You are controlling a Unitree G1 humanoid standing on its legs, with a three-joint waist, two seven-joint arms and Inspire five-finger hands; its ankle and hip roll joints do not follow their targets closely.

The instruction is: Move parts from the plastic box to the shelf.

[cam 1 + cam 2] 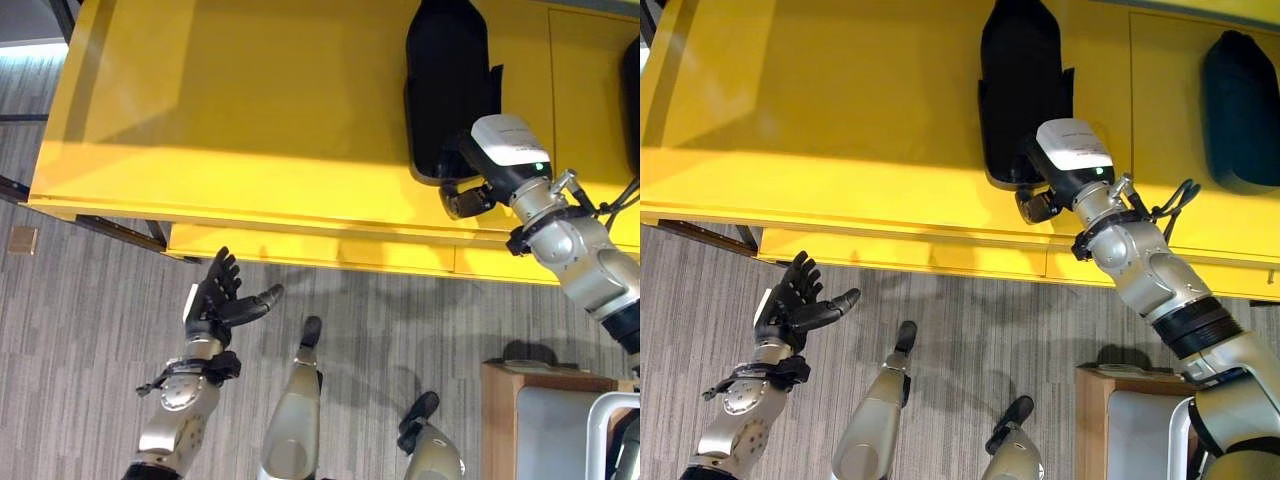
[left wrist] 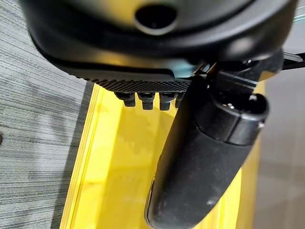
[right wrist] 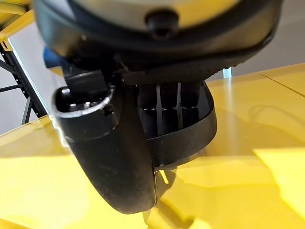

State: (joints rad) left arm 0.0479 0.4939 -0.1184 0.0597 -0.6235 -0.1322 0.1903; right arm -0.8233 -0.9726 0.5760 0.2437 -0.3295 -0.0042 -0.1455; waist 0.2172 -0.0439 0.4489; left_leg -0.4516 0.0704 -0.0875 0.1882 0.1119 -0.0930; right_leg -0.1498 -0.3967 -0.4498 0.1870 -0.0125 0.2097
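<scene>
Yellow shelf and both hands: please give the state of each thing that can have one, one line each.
yellow shelf: carries two black parts.
black part: lying on the shelf, right hand at its near end.
second black part: lying on the shelf, untouched.
right hand: at the part, grip hidden.
left hand: open, empty, over the floor.

i count two black parts on one yellow shelf (image 1: pixel 840 130): the ribbed part (image 1: pixel 1020 90) my right hand (image 1: pixel 1045 200) has its fingers on, and a second part (image 1: pixel 1240 110) well off to that hand's outer side. one wooden box (image 1: pixel 1095 420) sits on the floor. my left hand (image 1: pixel 790 305) holds nothing, fingers spread.
</scene>
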